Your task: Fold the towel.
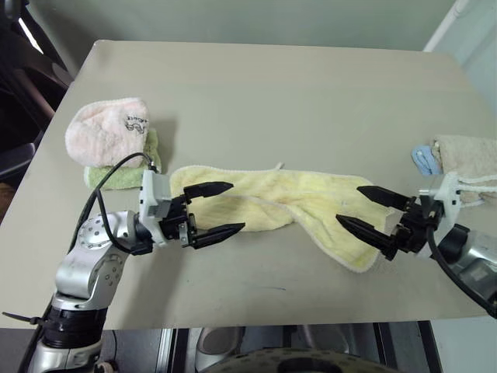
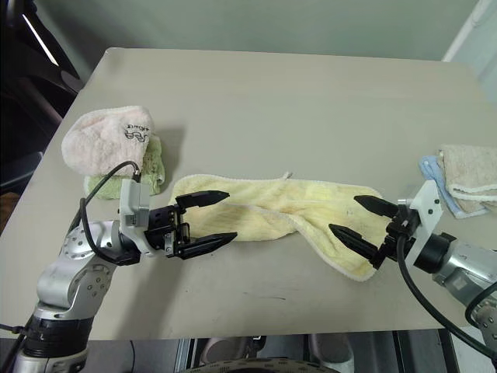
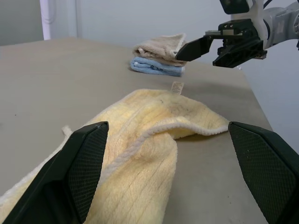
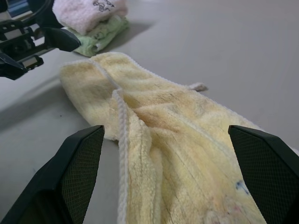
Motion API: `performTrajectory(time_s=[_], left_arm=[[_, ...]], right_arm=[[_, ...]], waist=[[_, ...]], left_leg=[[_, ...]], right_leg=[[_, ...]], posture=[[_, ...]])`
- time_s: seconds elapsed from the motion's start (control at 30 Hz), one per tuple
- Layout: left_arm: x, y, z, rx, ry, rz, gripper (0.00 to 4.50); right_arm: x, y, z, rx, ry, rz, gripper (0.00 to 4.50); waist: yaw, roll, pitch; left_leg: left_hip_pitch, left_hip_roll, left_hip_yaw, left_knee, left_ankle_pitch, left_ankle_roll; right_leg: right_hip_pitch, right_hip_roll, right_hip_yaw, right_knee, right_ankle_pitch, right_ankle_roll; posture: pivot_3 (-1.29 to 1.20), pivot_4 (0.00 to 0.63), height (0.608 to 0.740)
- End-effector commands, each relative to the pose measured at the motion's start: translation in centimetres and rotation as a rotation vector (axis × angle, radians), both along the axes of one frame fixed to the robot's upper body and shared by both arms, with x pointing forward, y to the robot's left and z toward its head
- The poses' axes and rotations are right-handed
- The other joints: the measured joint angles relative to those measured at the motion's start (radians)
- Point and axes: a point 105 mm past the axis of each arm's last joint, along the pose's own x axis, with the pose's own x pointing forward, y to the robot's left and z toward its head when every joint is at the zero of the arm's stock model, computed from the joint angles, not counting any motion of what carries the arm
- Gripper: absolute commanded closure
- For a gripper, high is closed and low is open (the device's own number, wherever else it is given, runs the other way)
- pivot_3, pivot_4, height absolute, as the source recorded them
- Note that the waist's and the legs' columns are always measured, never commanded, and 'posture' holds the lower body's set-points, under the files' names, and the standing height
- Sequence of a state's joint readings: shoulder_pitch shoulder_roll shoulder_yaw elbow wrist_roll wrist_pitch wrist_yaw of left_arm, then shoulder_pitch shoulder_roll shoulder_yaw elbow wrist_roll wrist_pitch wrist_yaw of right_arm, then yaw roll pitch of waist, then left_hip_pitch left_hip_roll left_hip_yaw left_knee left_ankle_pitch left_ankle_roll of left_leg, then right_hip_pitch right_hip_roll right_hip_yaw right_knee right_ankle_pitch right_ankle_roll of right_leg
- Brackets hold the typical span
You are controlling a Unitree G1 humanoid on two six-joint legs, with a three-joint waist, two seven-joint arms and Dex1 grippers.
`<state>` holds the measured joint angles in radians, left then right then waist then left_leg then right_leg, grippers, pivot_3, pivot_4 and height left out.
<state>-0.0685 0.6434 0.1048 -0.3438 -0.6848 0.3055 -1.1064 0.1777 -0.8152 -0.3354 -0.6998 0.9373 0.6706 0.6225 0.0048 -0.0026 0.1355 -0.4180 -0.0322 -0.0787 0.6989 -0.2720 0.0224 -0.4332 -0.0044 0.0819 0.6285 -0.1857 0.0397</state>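
Counter [image 1: 311,101]: beige, flat; pale yellow fluffy terry towel [image 1: 311,202] lies crumpled lengthwise between both hands.
Eye views: left hand [image 1: 213,211] and right hand [image 1: 371,210], fingers spread, empty.
Left wrist: beige-on-blue folded towels [image 3: 159,58].
Right wrist: pink-on-green towels [image 4: 93,21].

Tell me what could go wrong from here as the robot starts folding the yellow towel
1. The towel lies bunched and twisted, so a pinch may catch only one layer and fold it crooked.
2. The left hand is open at the end nearest the pink towel on the green one; a wide sweep could knock that stack.
3. The right hand is open by the beige towel stack near the table edge.
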Motion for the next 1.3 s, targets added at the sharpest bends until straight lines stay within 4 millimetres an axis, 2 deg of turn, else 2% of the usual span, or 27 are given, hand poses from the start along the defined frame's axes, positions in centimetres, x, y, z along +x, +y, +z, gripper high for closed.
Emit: performTrajectory(time_s=[0.03,0.17,0.33,0.47,0.67,0.77,0.93,1.03,1.17,1.3], left_arm=[[-0.2,-0.8,0.7,-0.006,-0.038,-0.021,0.06],[-0.2,-1.4,0.7,-0.012,-0.039,-0.028,0.06],[0.0,-1.7,0.3,0.011,-0.102,0.006,0.06],[0.5,-3.0,-0.3,-0.001,-0.079,-0.022,0.06],[2.7,-3.9,-0.9,-0.044,-0.051,-0.012,0.06],[3.5,-4.4,-1.2,-0.069,-0.099,0.013,0.06],[7.0,-5.5,-2.5,-0.058,-0.093,-0.004,0.06],[8.7,-6.8,-1.7,-0.119,-0.055,-0.021,0.06],[8.5,-7.6,-1.8,-0.121,-0.069,-0.050,0.06],[6.9,-7.5,-1.4,-0.153,-0.038,-0.099,0.06]], right_arm=[[0.0,0.0,0.7,-0.002,-0.039,0.016,0.00],[0.1,-0.1,0.8,0.009,-0.042,0.005,0.00],[1.8,-1.3,1.1,0.038,-0.034,-0.115,0.00],[2.9,-2.2,0.2,-0.007,0.007,-0.201,0.00],[4.6,-4.3,-0.6,0.062,0.136,-0.290,0.00],[6.3,-5.3,-0.6,0.096,0.125,-0.361,0.00],[7.8,-5.6,-0.8,0.107,0.085,-0.381,0.00],[8.3,-6.2,-1.7,0.094,0.118,-0.380,0.00],[9.0,-7.2,-3.1,0.065,0.166,-0.391,0.00],[9.2,-8.1,-4.7,0.003,0.224,-0.371,0.00]], waist=[[0.000,0.000,0.000],[-0.001,0.000,0.000],[-0.001,0.000,0.000],[0.002,0.001,0.000],[0.004,0.001,0.000],[0.001,0.001,0.000],[0.009,0.002,0.000],[0.013,0.003,0.000],[0.009,0.003,0.000],[0.004,0.004,0.000]], left_leg=[[0.000,0.000,0.000,0.000,0.000,0.000],[0.000,0.000,0.000,0.000,0.001,-0.001],[0.000,0.000,0.000,0.000,0.001,-0.001],[0.000,0.000,0.000,0.000,0.001,0.000],[0.000,0.000,0.000,0.000,0.001,0.004],[0.000,0.000,0.000,0.000,0.001,0.006],[0.000,0.000,0.000,0.000,0.003,0.011],[-0.001,0.000,0.000,0.000,0.005,0.013],[-0.002,-0.002,0.000,0.000,0.006,0.014],[-0.002,-0.001,0.001,0.000,0.006,0.012]], right_leg=[[0.000,0.000,0.000,0.000,0.000,0.000],[0.000,0.000,0.000,0.000,0.000,0.000],[0.000,0.000,0.000,0.000,0.000,0.000],[0.000,0.000,0.000,0.000,0.001,0.000],[0.001,0.000,0.000,0.000,0.004,0.001],[0.000,-0.001,0.000,-0.001,0.007,0.001],[0.000,-0.001,-0.001,0.000,0.014,0.009],[0.000,-0.001,-0.001,-0.001,0.017,0.007],[0.001,-0.003,0.000,-0.003,0.020,0.011],[0.000,-0.002,0.000,-0.003,0.020,0.011]], posture=[[0.00,0.150,0.733],[0.00,0.150,0.733],[0.00,0.150,0.733],[0.00,0.150,0.733],[0.00,0.150,0.733],[0.00,0.150,0.733],[0.00,0.150,0.733],[0.00,0.150,0.733],[0.00,0.150,0.733],[0.00,0.150,0.733]])
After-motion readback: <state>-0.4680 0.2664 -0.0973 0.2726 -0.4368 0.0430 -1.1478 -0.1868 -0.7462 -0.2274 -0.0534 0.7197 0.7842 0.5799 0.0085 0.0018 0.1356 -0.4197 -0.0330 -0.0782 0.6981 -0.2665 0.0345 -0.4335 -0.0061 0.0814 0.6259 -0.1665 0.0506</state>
